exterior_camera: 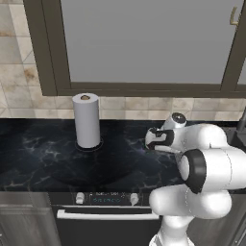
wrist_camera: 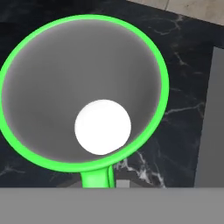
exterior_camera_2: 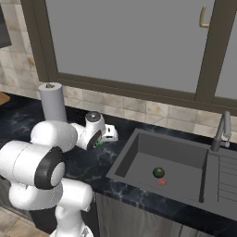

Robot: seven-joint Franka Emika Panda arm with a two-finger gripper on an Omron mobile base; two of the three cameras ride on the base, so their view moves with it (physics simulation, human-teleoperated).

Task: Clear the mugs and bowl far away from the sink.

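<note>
The arm reaches over the black marble counter (exterior_camera_2: 92, 166), with the gripper (exterior_camera_2: 102, 140) lowered onto the green mug (wrist_camera: 83, 92) that stands near the counter's edge bordering the sink (exterior_camera_2: 162, 162). From the hand camera we look straight down into the mug's grey interior, its handle (wrist_camera: 97, 177) toward the bottom of that view. We judge the pincer closed on the mug at the handle side, though the fingertips themselves are hidden. The mug stands beside the basin, so clearing has barely begun: it must yet be lifted and carried toward the paper-towel roll (exterior_camera: 86, 120). We cannot locate the bowl.
</note>
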